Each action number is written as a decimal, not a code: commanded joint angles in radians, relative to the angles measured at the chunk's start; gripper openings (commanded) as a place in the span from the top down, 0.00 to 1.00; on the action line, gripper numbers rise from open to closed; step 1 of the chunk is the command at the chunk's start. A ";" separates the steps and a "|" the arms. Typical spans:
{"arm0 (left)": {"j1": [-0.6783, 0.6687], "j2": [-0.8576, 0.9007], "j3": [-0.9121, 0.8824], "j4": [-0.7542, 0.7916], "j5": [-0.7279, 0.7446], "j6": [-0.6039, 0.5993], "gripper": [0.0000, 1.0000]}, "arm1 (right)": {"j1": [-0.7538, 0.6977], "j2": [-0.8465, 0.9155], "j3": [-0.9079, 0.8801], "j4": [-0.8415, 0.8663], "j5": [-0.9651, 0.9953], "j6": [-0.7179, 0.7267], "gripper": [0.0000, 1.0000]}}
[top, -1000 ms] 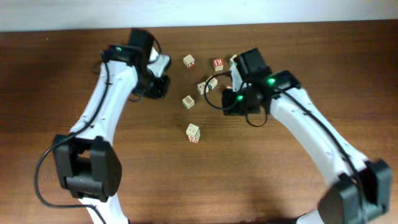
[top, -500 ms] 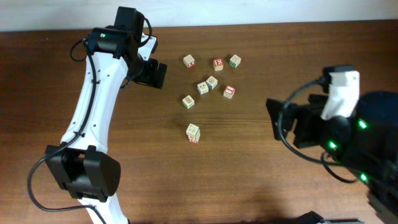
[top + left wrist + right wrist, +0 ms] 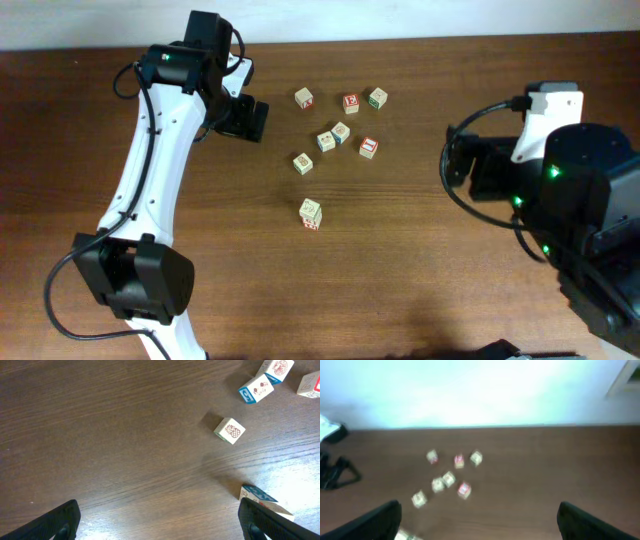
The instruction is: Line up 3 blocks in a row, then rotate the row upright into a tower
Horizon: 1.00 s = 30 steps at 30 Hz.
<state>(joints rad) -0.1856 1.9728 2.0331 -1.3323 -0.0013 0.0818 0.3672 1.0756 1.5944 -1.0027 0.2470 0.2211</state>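
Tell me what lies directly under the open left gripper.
Only bare brown wooden table shows between the left gripper's open fingers; nothing rests there. In the overhead view, the gripper itself covers that patch.

Desk (image 3: pixel 400 280) was dark brown wood, fine straight grain, smooth, low satin sheen; paler glare patch at near right in the left wrist view. Pale block (image 3: pixel 229 431) was bare light wood, matt, with a printed reddish-brown motif. Red-faced block (image 3: pixel 368 147) had a painted red top over a pale wood body. Blue-sided cube (image 3: pixel 255 389) had a flat painted blue side and a bare wood face. Left arm (image 3: pixel 150 190) had smooth white plastic-looking shells, slightly glossy; its joints were black, matt. Fingers (image 3: pixel 55 522) of the left hand (image 3: pixel 159 522) were black, matt. Right wrist view was too blurred to read any finish.
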 commanded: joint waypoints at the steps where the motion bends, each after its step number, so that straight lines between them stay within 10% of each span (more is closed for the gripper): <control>1: 0.003 -0.004 0.014 0.000 -0.010 -0.002 0.01 | -0.129 -0.065 -0.182 0.185 -0.112 -0.179 0.01; 15: 0.003 -0.004 0.014 0.000 -0.010 -0.002 0.01 | -0.309 -0.805 -1.423 1.136 -0.315 -0.251 0.01; 30: 0.003 -0.004 0.014 0.000 -0.010 -0.002 0.01 | -0.308 -1.072 -1.589 0.931 -0.333 -0.240 0.01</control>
<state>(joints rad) -0.1856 1.9732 2.0342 -1.3323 -0.0082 0.0818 0.0650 0.0154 0.0135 -0.0715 -0.0734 -0.0261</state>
